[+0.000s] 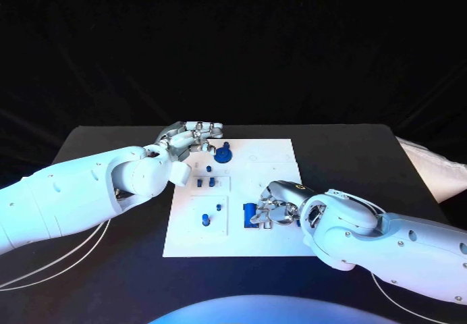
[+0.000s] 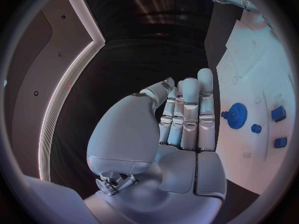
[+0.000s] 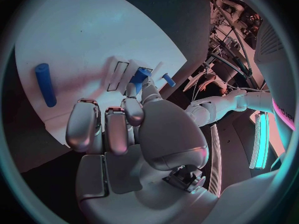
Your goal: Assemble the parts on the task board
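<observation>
The right hand (image 1: 275, 204) pinches a small blue part (image 3: 139, 75) over the task board (image 1: 262, 158), while the blue gear (image 1: 224, 155) lies at five o'clock of the empty, straight-fingered left hand (image 1: 191, 138).

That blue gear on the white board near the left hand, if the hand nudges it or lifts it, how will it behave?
The blue gear looks like rigid plastic, so probably stiff and light. It lies flat on the task board, so a nudge should slide it, not roll it. Its toothed rim may give the left hand some purchase.

The left hand (image 1: 189, 138) hovers with fingers (image 2: 190, 114) straight, pressed side by side, holding nothing. The right hand (image 1: 275, 204) reaches inward, palm down, fingers (image 3: 106, 127) curled.
</observation>
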### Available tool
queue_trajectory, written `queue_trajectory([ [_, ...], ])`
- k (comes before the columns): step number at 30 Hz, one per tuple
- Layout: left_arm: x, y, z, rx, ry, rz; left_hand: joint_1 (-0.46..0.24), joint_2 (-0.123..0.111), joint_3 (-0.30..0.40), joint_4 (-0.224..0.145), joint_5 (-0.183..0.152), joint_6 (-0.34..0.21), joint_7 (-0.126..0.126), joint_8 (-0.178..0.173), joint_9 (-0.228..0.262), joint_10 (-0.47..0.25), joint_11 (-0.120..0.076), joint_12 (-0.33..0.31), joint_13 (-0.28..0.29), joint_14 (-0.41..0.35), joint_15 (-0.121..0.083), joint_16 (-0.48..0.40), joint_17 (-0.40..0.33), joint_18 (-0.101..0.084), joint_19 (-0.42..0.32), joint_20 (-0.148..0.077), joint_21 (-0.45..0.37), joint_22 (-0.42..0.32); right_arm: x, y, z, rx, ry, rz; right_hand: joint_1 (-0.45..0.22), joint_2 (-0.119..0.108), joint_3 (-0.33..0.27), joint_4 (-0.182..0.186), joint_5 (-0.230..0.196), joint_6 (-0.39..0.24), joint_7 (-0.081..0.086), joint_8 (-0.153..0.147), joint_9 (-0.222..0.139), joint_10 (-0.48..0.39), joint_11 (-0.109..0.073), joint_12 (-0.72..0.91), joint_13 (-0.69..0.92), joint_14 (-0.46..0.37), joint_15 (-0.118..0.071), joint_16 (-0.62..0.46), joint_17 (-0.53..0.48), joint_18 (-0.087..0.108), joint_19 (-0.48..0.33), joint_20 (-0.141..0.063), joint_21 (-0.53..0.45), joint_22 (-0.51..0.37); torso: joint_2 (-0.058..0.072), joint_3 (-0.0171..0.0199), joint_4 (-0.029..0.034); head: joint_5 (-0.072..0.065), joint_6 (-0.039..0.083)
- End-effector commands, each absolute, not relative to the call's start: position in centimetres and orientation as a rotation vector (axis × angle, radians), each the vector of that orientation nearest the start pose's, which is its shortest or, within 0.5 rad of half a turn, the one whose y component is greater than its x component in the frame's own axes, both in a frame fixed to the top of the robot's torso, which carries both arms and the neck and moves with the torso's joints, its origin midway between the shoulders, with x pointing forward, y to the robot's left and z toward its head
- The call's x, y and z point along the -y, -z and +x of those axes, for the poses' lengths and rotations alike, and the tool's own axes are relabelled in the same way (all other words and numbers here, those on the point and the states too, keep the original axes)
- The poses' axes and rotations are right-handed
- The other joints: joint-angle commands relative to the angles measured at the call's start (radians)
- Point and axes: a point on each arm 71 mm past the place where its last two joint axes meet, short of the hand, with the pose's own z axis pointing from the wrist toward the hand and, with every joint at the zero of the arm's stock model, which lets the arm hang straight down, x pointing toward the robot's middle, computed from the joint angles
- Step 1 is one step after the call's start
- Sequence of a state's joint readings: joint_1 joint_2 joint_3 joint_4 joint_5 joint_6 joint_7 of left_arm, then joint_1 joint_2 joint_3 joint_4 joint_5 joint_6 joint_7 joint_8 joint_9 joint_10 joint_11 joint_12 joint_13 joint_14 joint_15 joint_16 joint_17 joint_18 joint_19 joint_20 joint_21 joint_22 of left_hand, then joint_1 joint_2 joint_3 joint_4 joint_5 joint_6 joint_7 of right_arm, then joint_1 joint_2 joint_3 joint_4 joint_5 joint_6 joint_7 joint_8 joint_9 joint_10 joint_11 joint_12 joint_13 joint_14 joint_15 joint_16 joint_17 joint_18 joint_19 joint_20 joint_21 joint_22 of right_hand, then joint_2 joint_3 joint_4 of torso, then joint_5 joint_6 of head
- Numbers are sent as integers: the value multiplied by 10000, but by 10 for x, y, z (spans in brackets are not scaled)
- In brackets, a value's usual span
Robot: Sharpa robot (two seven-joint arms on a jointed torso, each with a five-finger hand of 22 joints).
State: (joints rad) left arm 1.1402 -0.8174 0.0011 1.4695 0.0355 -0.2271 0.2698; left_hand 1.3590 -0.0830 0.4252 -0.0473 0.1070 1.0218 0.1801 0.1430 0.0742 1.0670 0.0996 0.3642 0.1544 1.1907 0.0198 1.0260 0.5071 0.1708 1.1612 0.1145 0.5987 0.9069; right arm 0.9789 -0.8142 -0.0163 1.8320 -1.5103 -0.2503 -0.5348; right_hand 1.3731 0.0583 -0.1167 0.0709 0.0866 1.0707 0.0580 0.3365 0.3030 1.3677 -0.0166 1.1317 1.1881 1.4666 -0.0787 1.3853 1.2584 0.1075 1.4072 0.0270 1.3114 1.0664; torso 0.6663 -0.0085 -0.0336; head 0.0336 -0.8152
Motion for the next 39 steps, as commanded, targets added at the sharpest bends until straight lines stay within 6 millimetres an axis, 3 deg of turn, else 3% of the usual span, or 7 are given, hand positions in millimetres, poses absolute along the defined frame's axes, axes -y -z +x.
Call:
queue_trajectory([
  [1, -206, 205, 491, -15509, 15717, -12512, 16, 77, -69, 13, 19, -84, -3, 35, -4, -55, 9, 29, 11, -68, -19, -39, -10, 119, 14, 45, -64, -10, 124, 251, 379, -19895, -5791, -923, 173, 66, -11, -66, -67, -4, -29, 47, 14, -7, -50, -31, -2, 527, -95, 15, -3, -143, -34, -52, -8, 0, 2, -1, -13, 2, -5],
  [7, -206, 205, 491, -15521, 15722, -12513, 16, 77, -69, 13, 19, -84, -3, 35, -4, -55, 9, 29, 11, -68, -19, -39, -10, 119, 14, 45, -64, -10, 126, 249, 380, -19594, -5962, -564, -205, 197, -32, 151, 61, -10, -4, 18, 35, 23, -25, -61, 0, 527, -75, 10, -4, -147, -29, -43, -7, 7, 1, 4, -6, -5, -2],
  [13, -207, 205, 491, -15515, 15707, -12519, 16, 77, -69, 13, 19, -84, -3, 35, -4, -55, 9, 29, 11, -68, -19, -39, -10, 119, 14, 45, -64, -10, 138, 243, 377, -19170, -6374, 171, -626, 226, -102, 459, 475, -145, 43, -86, 37, -76, 12, -319, -173, 516, -52, -28, -53, -138, -42, -27, -32, -32, -5, 10, -18, 1, -5],
  [17, -207, 205, 491, -15511, 15689, -12527, 16, 77, -69, 13, 19, -84, -3, 35, -4, -55, 9, 29, 11, -68, -19, -39, -10, 119, 14, 45, -64, -10, 157, 234, 376, -18756, -6401, 709, -489, 147, -23, 409, 877, -863, 318, -591, -150, -227, 211, -556, -323, 548, 81, 77, 126, -163, -27, 49, -1, 32, -8, -8, -27, -44, -13],
  [26, -209, 205, 491, -15508, 15674, -12533, 16, 77, -69, 13, 19, -84, -3, 35, -4, -55, 9, 29, 11, -68, -19, -39, -10, 119, 14, 45, -64, -10, 209, 223, 384, -18795, -4778, 566, -647, 124, 19, 592, 1216, -979, 456, -890, -298, -374, 346, -844, -527, 545, 215, 94, 157, -164, -31, 196, 25, 77, -8, 0, -57, -203, 28],
  [32, -208, 206, 491, -15534, 15678, -12552, 16, 77, -69, 13, 19, -84, -3, 35, -4, -55, 9, 29, 11, -68, -19, -39, -10, 119, 14, 45, -64, -10, 221, 227, 385, -18946, -4061, 122, -668, 111, 63, 675, 1340, -837, 435, -917, -334, -393, 340, -899, -562, 538, 224, 87, 154, -155, -41, 226, 24, 77, -11, 23, -66, -258, 31],
  [39, -208, 208, 490, -15565, 15675, -12583, 13, 84, -80, 5, 20, -101, -2, 53, -5, -84, 10, 62, 14, -81, -17, -45, -36, 119, 21, 46, -86, -25, 225, 235, 383, -19498, -3342, -328, -813, 5, 55, 879, 1315, -528, 357, -867, -332, -383, 282, -932, -576, 538, 183, 96, 179, -150, -44, 208, 34, 95, -5, -1, -27, -302, 30],
])
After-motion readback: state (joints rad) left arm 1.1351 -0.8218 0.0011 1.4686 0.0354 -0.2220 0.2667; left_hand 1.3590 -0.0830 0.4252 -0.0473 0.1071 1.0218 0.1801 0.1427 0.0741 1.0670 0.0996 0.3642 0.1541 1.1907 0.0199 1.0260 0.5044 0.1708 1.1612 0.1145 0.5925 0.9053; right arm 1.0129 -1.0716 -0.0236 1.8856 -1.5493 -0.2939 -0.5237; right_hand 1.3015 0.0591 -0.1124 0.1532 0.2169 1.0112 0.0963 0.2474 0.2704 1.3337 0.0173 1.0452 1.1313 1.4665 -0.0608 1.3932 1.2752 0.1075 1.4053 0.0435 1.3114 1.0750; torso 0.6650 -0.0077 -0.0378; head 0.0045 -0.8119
